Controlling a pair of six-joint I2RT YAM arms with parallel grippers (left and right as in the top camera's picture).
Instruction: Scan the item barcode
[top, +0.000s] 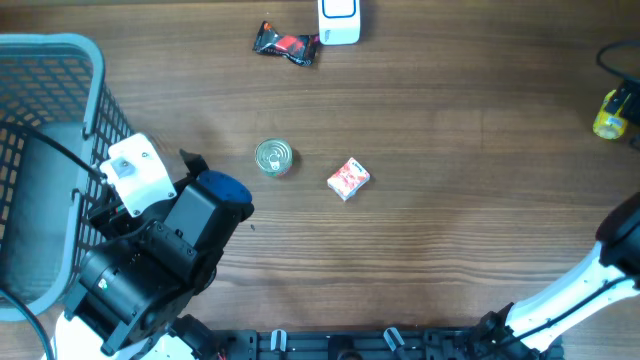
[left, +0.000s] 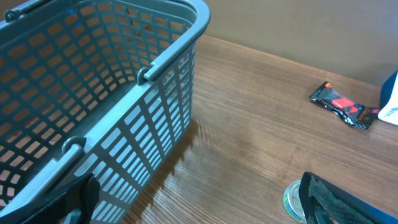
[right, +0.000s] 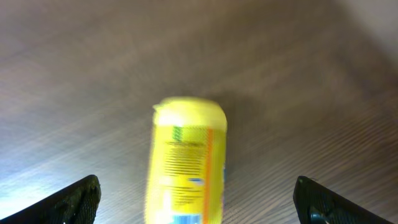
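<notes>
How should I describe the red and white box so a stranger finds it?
Start at the grey basket on the left and go right past the tin can. The box lies just beyond, not touching it: flat-sided and red-white, while the can is round.

A blurred yellow labelled container (right: 186, 162) is sitting on the wooden table (right: 311, 74), framed between the wide-spread dark fingers of the right gripper (right: 199, 202), neither touching it.

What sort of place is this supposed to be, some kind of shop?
Probably a mock shop checkout on a wooden table: a plastic shopping basket, small groceries such as a tin can and a snack packet, and a white device, perhaps a scanner.
</notes>
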